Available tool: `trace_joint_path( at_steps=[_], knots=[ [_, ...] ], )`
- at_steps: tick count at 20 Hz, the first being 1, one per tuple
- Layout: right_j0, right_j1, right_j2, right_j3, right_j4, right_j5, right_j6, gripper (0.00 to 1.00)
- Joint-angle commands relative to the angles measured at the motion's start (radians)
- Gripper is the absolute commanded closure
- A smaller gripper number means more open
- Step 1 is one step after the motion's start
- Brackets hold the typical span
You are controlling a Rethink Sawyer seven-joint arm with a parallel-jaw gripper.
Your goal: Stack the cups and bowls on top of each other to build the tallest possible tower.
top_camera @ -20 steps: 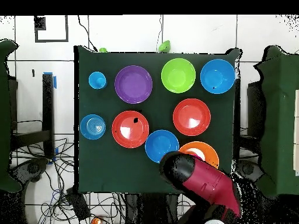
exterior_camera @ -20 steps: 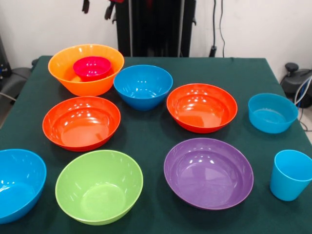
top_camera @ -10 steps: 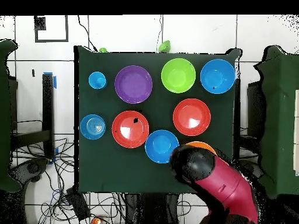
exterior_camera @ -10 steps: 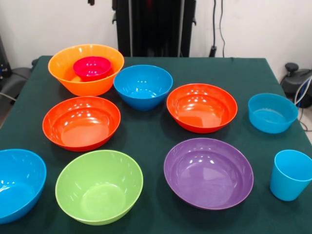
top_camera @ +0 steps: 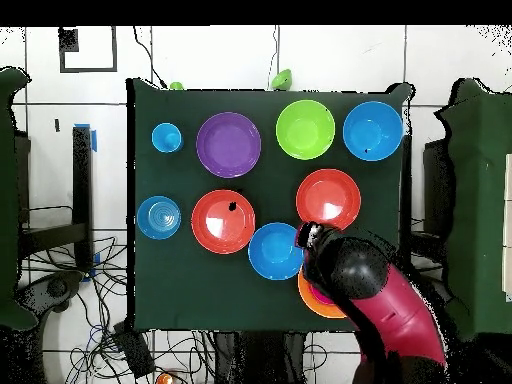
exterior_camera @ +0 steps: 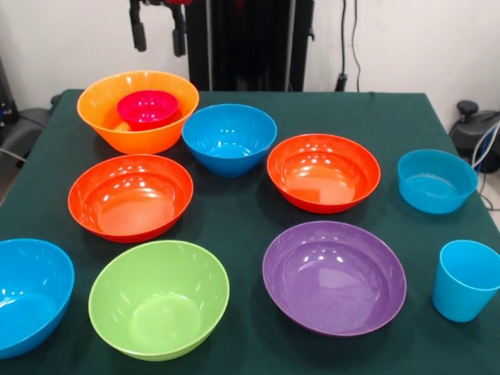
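My gripper [exterior_camera: 158, 35] is open and empty, hanging above the near edge of the large yellow-orange bowl [exterior_camera: 141, 139]. A small magenta bowl [exterior_camera: 148, 108] sits inside that bowl. The light-blue tumbler [exterior_camera: 466, 280] stands upright at the near right, and the small pale-blue bowl [exterior_camera: 436, 180] is behind it. In the overhead view the arm [top_camera: 375, 300] covers most of the yellow-orange bowl [top_camera: 310, 300]. The tumbler [top_camera: 167, 137] and the pale-blue bowl [top_camera: 159, 217] are at the left there.
Loose on the green table: a blue bowl [exterior_camera: 229, 138], two red-orange bowls [exterior_camera: 130, 195] [exterior_camera: 323, 172], a purple bowl [exterior_camera: 334, 276], a lime green bowl [exterior_camera: 158, 297] and another blue bowl [exterior_camera: 27, 293] at the near left edge.
The gripper rose out of the front view, then came back down above the yellow-orange bowl. In the overhead view the arm swung over that bowl. No bowl or cup moved.
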Motion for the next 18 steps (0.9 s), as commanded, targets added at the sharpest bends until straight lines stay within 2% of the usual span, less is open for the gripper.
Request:
trace_joint_path(
  at_steps=[1,4,9,12,16,18],
  knots=[
    [0.098,0.083,0.159,-0.014,-0.031,-0.024,0.167,0.0],
    [0.186,0.151,0.079,-0.136,-0.036,0.032,0.246,0.0],
    [0.278,0.263,0.013,-0.308,-0.006,0.111,0.339,0.0],
    [0.349,0.351,-0.039,-0.463,0.011,0.203,0.444,0.0],
    [0.404,0.46,-0.09,-0.669,0.013,0.325,0.565,0.0],
    [0.408,0.5,-0.09,-0.753,0.006,0.374,0.598,0.0]
  ],
)
